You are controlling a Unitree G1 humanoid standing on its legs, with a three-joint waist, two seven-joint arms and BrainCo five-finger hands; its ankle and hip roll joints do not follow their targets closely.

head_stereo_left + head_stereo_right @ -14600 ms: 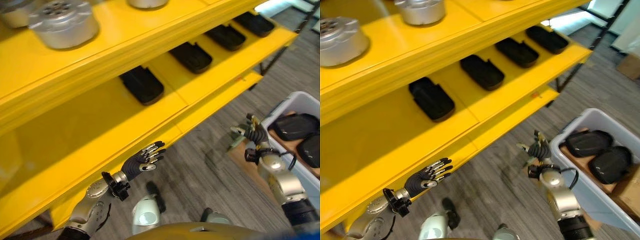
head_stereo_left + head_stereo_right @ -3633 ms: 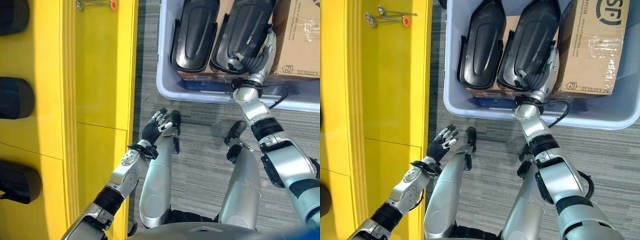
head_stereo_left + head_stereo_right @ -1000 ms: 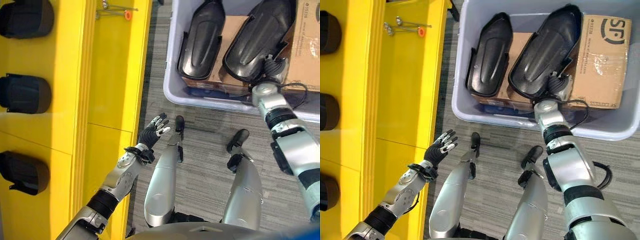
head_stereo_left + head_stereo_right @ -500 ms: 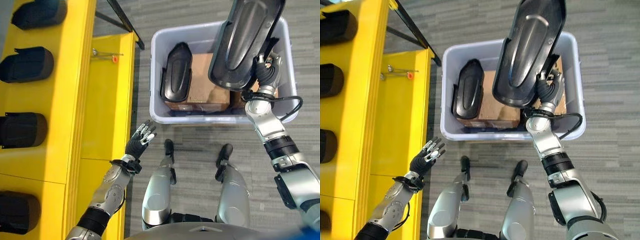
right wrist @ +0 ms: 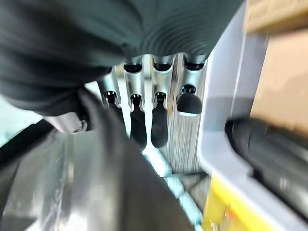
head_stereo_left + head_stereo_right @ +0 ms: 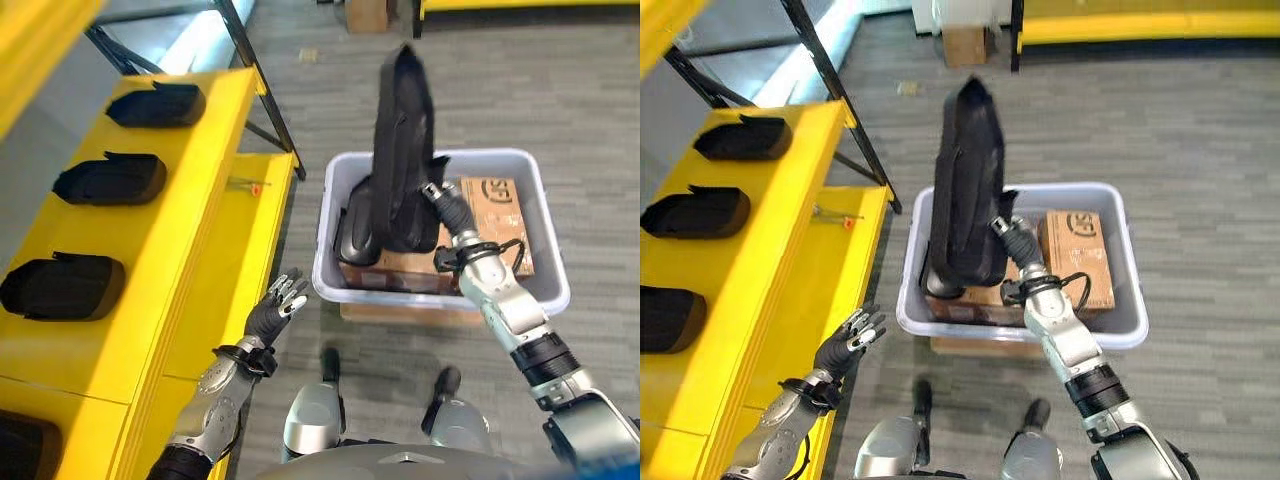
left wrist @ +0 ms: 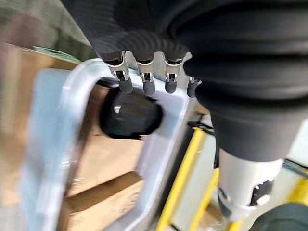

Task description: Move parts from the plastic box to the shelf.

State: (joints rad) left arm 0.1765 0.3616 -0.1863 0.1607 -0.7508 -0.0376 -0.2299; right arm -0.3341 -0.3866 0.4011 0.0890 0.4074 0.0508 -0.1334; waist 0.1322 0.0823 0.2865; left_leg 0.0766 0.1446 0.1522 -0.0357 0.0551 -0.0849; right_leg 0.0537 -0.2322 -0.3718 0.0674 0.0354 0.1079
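Black part, long and shell-shaped, stood nearly upright above the plastic box, lifted clear of it, with its lower end gripped by the right hand, whose fingers were curled against it. In the right wrist view those dark-tipped fingers lay along the part's dark surface, with the box's pale wall beside them. A second black part lay inside the box at its shelf-side end, partly hidden behind the raised one, next to a brown cardboard carton that filled the box's other end. The box sat on a cardboard carton on the grey carpeted floor, just beside the yellow shelf. On the shelf's middle level four similar black parts lay in a row, well apart from one another. The left hand hung low beside the shelf's edge, empty, its fingers spread and straight.
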